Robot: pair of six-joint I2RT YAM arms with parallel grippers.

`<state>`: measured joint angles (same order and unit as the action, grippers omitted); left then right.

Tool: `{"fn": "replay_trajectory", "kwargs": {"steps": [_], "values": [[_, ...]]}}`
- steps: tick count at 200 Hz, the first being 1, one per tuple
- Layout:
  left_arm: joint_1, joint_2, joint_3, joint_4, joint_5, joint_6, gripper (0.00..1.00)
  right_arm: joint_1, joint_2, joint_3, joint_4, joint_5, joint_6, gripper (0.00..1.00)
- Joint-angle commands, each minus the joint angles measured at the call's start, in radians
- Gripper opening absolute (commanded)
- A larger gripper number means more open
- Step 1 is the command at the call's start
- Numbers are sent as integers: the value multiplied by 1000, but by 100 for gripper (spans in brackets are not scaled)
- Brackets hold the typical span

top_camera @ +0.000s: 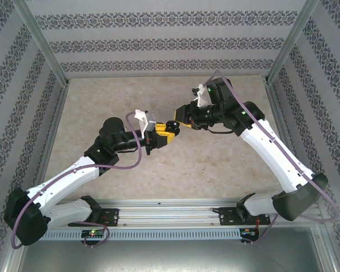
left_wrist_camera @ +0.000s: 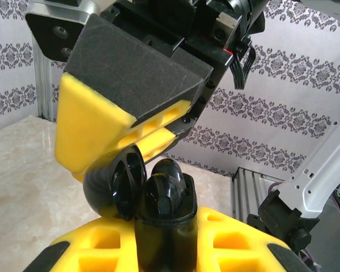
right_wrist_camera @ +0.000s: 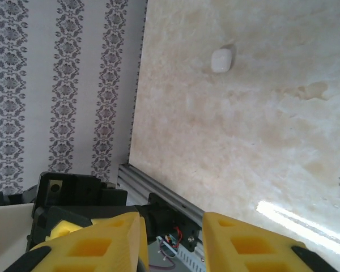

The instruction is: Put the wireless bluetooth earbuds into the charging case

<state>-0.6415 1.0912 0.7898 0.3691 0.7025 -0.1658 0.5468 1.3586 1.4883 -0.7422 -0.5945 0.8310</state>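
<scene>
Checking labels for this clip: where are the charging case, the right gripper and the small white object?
charging case [left_wrist_camera: 158, 235]: left wrist view, its dark lower body.
right gripper [right_wrist_camera: 171, 220]: right wrist view, midway between fingertips.
white object [right_wrist_camera: 221, 59]: right wrist view, its middle.

No readable text, no labels, no numbers (wallpaper [top_camera: 158, 42] purely ornamental)

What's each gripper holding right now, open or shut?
Left gripper: shut on the case.
Right gripper: open, holding nothing.
</scene>
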Motion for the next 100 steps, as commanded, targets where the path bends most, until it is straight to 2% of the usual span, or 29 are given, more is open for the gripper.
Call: {"fn": "replay_trajectory", "kwargs": {"steps": [1, 53, 100], "values": [[-9, 8, 37, 34, 18, -11, 0, 20, -3, -24, 66, -101, 23, 32], [-8, 27, 28, 40, -41, -64, 0, 50, -34, -77, 87, -127, 25, 30], [20, 35, 10, 42, -85, -181, 0, 64, -103, -196, 97, -67, 22, 29]]}}
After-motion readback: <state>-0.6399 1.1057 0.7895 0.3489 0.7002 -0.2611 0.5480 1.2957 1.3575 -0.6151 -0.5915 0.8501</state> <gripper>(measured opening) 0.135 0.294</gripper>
